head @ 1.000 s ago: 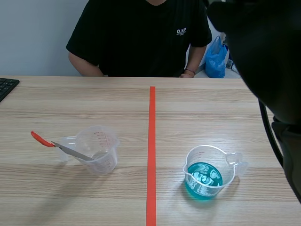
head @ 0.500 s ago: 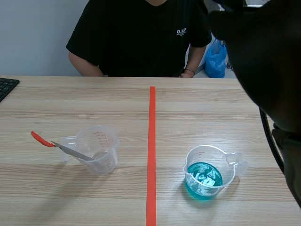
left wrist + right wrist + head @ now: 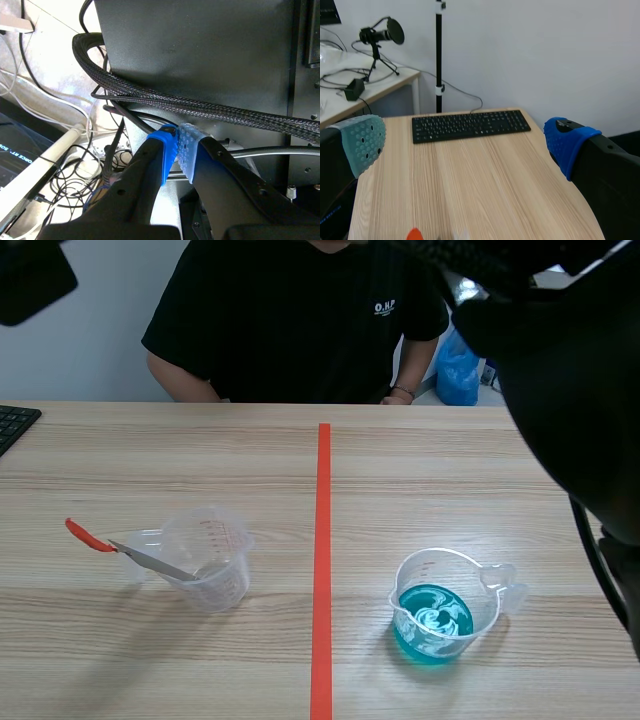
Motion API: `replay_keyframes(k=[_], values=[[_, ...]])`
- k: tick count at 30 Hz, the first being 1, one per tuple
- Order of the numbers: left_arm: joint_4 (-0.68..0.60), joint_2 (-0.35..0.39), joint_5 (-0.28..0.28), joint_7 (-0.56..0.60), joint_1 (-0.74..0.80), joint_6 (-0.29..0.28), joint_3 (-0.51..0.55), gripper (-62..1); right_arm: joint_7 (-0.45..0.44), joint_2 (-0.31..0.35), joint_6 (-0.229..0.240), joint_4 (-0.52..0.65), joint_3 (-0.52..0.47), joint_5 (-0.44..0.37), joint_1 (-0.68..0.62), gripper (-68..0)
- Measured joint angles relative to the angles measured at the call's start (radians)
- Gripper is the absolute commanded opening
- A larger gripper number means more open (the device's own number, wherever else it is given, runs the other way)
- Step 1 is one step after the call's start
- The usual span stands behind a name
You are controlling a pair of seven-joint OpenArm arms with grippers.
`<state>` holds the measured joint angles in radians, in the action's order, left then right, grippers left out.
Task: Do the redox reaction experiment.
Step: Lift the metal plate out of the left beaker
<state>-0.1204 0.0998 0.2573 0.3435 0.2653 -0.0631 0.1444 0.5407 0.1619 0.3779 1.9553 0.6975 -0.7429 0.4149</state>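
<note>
In the scene view, a clear plastic measuring cup holding blue-green liquid (image 3: 437, 612) is seen standing on the pale wooden table (image 3: 450, 470), right of the orange-red tape line. Left of the line, a second clear plastic measuring cup (image 3: 207, 558) stands with a metal tool with a red handle (image 3: 120, 546) leaned in it, the handle sticking out over the rim. A person in a black T-shirt (image 3: 290, 320) is seated across the table. The left gripper is not shown there, only the raised right arm (image 3: 570, 390) and a corner of its gripper.

In the left wrist view, the left gripper (image 3: 178, 150) is shown with its blue pads pressed together on nothing, aimed at black braided cables (image 3: 200, 107) off the table.

In the right wrist view, the right gripper (image 3: 465, 142) is shown with its fingers wide apart above the table. A black keyboard (image 3: 470, 125) lies ahead of it, and only a corner of this is caught in the scene view.
</note>
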Motion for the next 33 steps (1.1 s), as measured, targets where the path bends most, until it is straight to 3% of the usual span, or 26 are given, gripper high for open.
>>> replay_keyframes(k=[7, 13, 16, 23, 28, 33], values=[[0.000, 0.000, 0.000, 0.000, 0.000, 0.000, 0.000, -56.7, -0.008, 0.100, 0.017, 0.000, 0.003, 0.001, -0.063, 0.4], [0.000, 0.000, 0.000, 0.000, 0.000, 0.000, 0.000, -56.7, -0.212, 0.235, 0.038, 0.000, 0.047, 0.018, -0.156, 0.4], [0.000, 0.000, 0.000, 0.000, 0.000, 0.000, 0.000, -56.7, -0.328, 0.300, 0.038, 0.000, 0.059, 0.086, -0.218, 0.4], [0.000, 0.000, 0.000, 0.000, 0.000, 0.000, 0.000, -56.7, -0.583, 0.434, 0.036, -0.001, 0.110, 0.354, -0.383, 0.4], [0.000, 0.000, 0.000, 0.000, 0.000, 0.000, 0.000, -56.7, -0.694, 0.493, -0.018, -0.013, 0.143, 0.443, -0.471, 0.4], [0.000, 0.000, 0.000, 0.000, 0.000, 0.000, 0.000, -56.7, -0.752, 0.499, -0.041, -0.049, 0.173, 0.497, -0.501, 0.4]])
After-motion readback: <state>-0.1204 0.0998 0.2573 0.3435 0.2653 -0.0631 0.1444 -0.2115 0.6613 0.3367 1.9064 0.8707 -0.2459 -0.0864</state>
